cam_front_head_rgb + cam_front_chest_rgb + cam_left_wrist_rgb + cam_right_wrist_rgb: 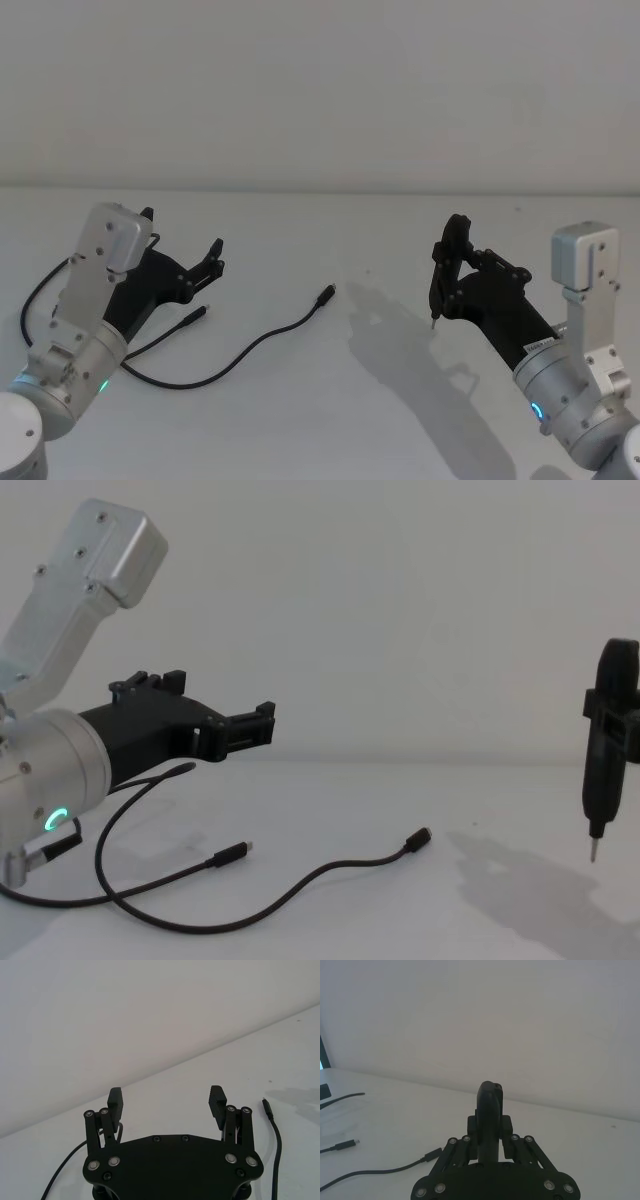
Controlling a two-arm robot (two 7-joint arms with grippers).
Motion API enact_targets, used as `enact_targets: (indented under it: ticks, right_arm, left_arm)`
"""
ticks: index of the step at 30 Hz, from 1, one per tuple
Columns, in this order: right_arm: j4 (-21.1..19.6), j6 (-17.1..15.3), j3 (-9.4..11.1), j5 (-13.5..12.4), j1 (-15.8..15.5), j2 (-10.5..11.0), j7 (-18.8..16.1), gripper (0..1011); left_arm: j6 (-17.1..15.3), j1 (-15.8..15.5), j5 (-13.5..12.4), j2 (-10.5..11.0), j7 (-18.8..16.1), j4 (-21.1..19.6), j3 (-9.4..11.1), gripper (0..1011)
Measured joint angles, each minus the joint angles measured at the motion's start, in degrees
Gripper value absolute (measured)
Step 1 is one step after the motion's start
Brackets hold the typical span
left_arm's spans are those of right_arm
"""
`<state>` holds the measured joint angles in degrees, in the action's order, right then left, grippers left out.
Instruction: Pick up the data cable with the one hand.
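The data cable (262,340) lies in loose loops on the table (400,420), just below the left gripper (213,258), whose fingers are spread. It looks light, limp and thin, so pinch its open middle curve. The right gripper (458,268), well apart, clamps a pen tool (600,750).

Both your arms are built alike. The left wrist (50,770) and right wrist (570,395) are fat silver cylinders, the left with a green ring (55,818) and the right with a bluish one. Each wrist has a boxy silver housing (95,560) with small screws. The left gripper (166,1102) and right gripper (490,1127) are black angular linkages with silver rivets. The left one has ribbed pads (217,1097). A short black lead (35,292) loops off the left wrist, and the right arm carries a white label (538,345).
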<state>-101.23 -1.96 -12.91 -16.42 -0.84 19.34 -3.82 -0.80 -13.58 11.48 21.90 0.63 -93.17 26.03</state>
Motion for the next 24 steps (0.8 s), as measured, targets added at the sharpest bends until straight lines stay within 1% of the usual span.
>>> enact_targets:
  ticks: [24]
  right_arm:
    - [0.00, 0.01, -0.03, -0.04, 0.00, 0.00, -0.01, 274]
  left_arm:
    - [0.00, 0.00, 0.00, 0.00, 0.00, 0.00, 0.00, 1001]
